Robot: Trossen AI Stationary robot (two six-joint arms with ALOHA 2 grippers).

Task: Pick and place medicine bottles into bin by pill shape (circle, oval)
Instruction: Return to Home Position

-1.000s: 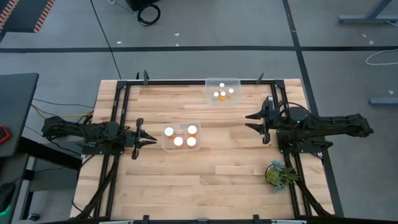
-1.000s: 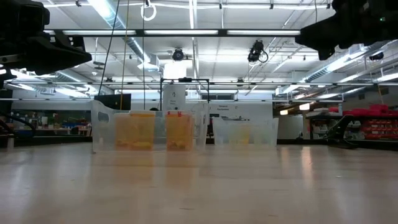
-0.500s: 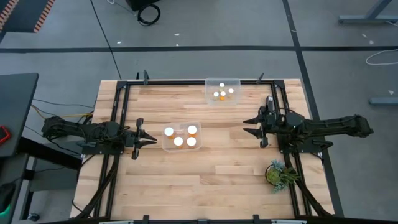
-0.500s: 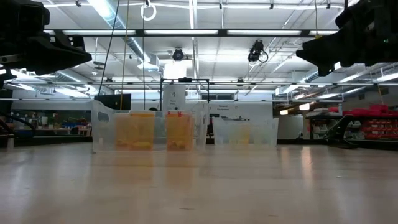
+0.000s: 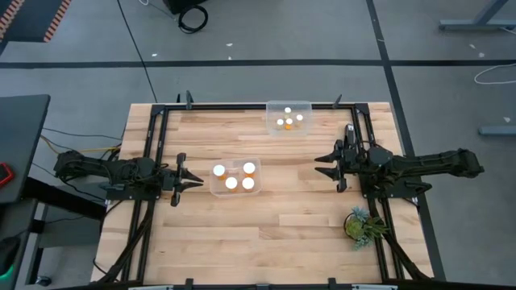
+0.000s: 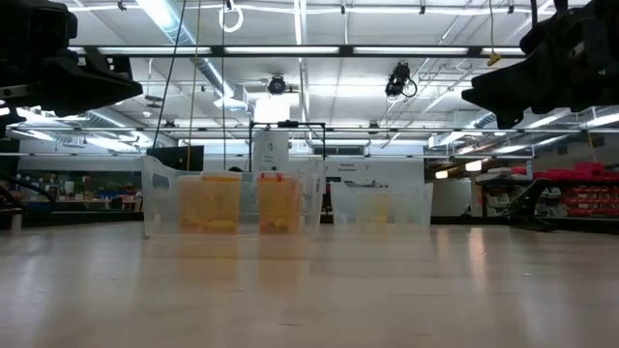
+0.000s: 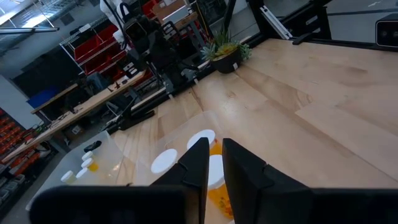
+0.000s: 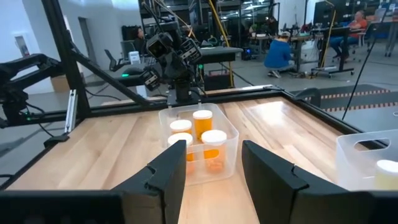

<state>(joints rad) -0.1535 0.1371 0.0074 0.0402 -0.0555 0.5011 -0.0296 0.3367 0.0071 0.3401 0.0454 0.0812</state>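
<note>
Four large amber bottles (image 5: 231, 183), white-capped, stand in the clear plastic mid-table bin (image 5: 214, 187); four small bottles (image 5: 289, 125) in the far-edge bin (image 5: 271, 106); left gripper (image 5: 193, 183) pinched nearly together, empty; right gripper (image 5: 325, 170) partly open.

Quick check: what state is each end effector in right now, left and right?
Left end effector: closed, holding nothing.
Right end effector: open, holding nothing.
</note>
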